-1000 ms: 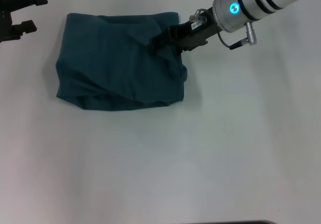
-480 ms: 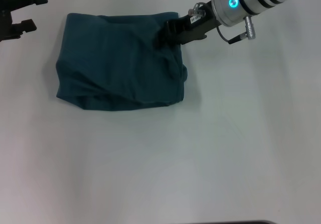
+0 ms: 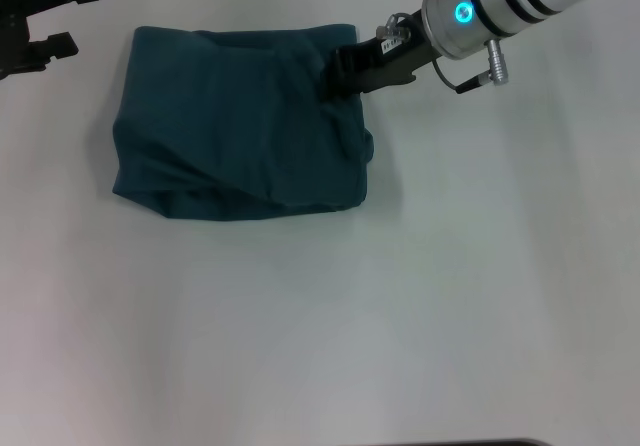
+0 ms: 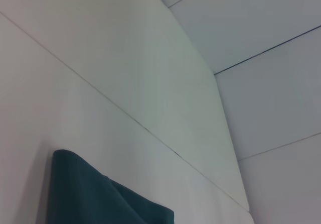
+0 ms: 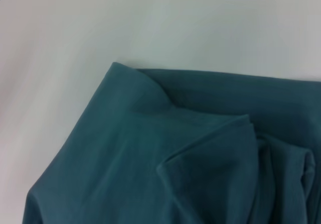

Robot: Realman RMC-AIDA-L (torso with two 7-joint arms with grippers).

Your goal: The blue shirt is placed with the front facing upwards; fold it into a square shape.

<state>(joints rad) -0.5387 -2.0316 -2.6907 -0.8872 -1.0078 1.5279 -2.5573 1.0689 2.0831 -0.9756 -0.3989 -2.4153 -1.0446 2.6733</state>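
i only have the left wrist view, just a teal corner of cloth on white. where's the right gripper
Observer: The right gripper is at the far right corner of the blue shirt, over the cloth.
Operator: is the shirt folded yet
Observer: It lies as a rough rectangular bundle on the table, with loose creases near its near edge.
Operator: and my arm
Observer: The left gripper is off the shirt's far left corner, apart from the cloth, fingers open.
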